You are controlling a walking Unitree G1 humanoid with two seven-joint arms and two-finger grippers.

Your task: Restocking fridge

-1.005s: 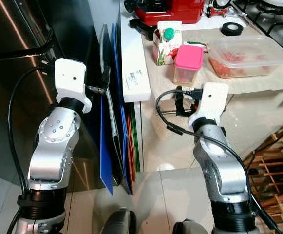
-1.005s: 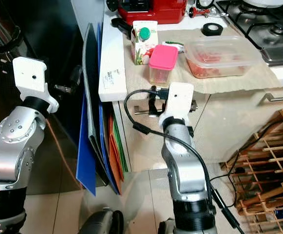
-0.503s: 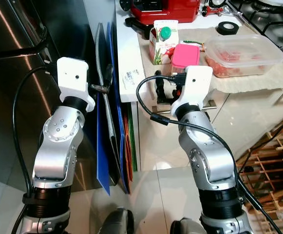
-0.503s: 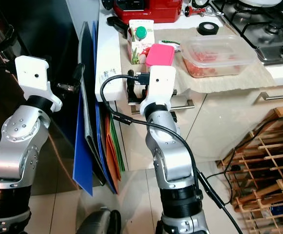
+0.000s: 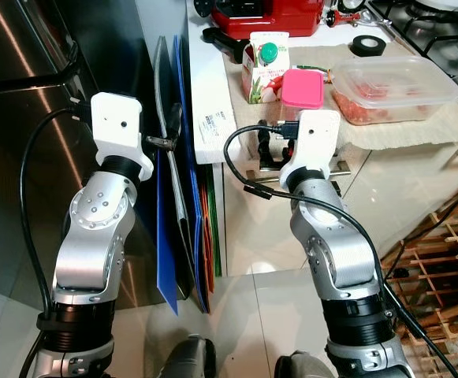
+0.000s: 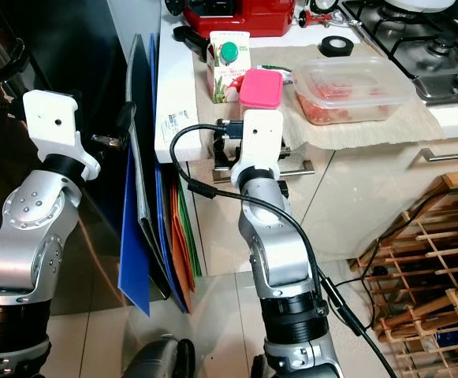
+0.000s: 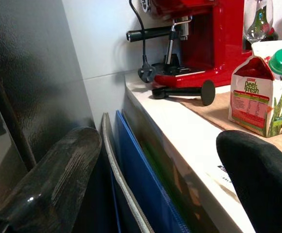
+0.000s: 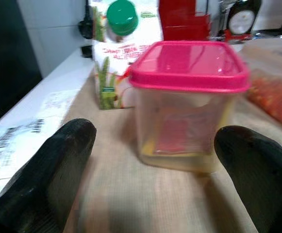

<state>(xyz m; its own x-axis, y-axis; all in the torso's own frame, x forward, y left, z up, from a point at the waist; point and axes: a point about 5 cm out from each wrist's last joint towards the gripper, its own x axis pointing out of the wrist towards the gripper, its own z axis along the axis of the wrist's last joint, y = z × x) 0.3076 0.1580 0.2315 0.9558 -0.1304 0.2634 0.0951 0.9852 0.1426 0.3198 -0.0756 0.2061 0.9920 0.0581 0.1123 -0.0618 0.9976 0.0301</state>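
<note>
A pink-lidded clear tub stands on the beige cloth at the counter's front edge. Behind it is a juice carton with a green cap. My right gripper is at the counter edge, open, with the tub just ahead between its fingers, not touching. A flat clear box of red food lies to the right of the tub. My left gripper is open and held beside the dark steel fridge, in front of the boards leaning there.
Blue and coloured boards lean in the gap between fridge and counter. A red coffee machine and a black tape roll stand at the back of the counter. The hob is at the right, a wooden wine rack below.
My right arm has risen a little, moved closer to the tub and now faces it. The camera shifted a little. The left arm has hardly moved.
</note>
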